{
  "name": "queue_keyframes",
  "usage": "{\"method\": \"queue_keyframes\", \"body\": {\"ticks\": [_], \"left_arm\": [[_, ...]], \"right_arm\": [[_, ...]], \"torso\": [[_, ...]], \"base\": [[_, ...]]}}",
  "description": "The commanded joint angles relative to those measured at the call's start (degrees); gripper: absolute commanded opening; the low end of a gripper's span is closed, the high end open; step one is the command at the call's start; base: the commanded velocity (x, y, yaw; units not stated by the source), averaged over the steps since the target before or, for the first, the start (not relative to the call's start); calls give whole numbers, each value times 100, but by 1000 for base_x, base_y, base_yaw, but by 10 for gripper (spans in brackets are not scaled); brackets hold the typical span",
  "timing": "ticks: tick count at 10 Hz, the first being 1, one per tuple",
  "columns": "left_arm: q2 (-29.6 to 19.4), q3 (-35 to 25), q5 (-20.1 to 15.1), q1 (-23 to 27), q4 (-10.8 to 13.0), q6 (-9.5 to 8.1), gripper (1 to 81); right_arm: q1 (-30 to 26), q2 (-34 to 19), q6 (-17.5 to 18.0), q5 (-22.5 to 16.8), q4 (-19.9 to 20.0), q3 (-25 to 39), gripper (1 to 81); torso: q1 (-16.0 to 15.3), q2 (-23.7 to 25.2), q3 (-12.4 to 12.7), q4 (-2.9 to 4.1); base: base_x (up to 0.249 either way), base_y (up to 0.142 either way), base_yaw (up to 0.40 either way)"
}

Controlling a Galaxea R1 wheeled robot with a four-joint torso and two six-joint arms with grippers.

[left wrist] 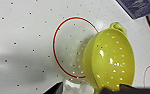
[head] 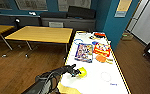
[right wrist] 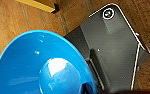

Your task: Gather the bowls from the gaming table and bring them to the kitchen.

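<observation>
One bowl, the yellow-green one (head: 82,72), sits tilted near the white table's (head: 96,82) close end, touching the left claw (head: 74,72), which seems to pinch its rim. Right claw's grip I cannot tell; the blue bowl (right wrist: 41,67) looms beside it over wooden floor.

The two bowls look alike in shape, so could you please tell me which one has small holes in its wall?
The yellow-green bowl at the left end effector, over the gaming table. Its wall is dotted with perforations, whereas the blue bowl is smooth and solid.
</observation>
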State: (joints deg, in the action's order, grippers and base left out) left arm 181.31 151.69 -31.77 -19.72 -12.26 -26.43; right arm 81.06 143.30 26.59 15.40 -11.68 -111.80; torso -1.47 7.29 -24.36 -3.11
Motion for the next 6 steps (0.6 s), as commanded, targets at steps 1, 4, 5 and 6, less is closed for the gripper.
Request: {"method": "queue_keyframes", "body": {"ticks": [1, 4, 5, 6], "left_arm": [[369, 221, -233, 808, 5, -11, 811], [369, 792, -304, 782, 31, -29, 811], [369, 1019, -373, 782, 40, -108, 811], [369, 1047, -383, 781, 40, -108, 811]], "right_arm": [[-164, -185, 4, -256, -142, 116, 10], [-208, -159, 4, -336, -142, 116, 10], [-216, -150, 4, -336, -142, 98, 10], [-225, -141, 4, -362, -133, 89, 10]], "torso": [[0, 0, 0, 0], [0, 0, 0, 0], [0, 0, 0, 0], [0, 0, 0, 0]], "base": [[0, 0, 0], [0, 0, 0], [0, 0, 0], [0, 0, 0]]}}
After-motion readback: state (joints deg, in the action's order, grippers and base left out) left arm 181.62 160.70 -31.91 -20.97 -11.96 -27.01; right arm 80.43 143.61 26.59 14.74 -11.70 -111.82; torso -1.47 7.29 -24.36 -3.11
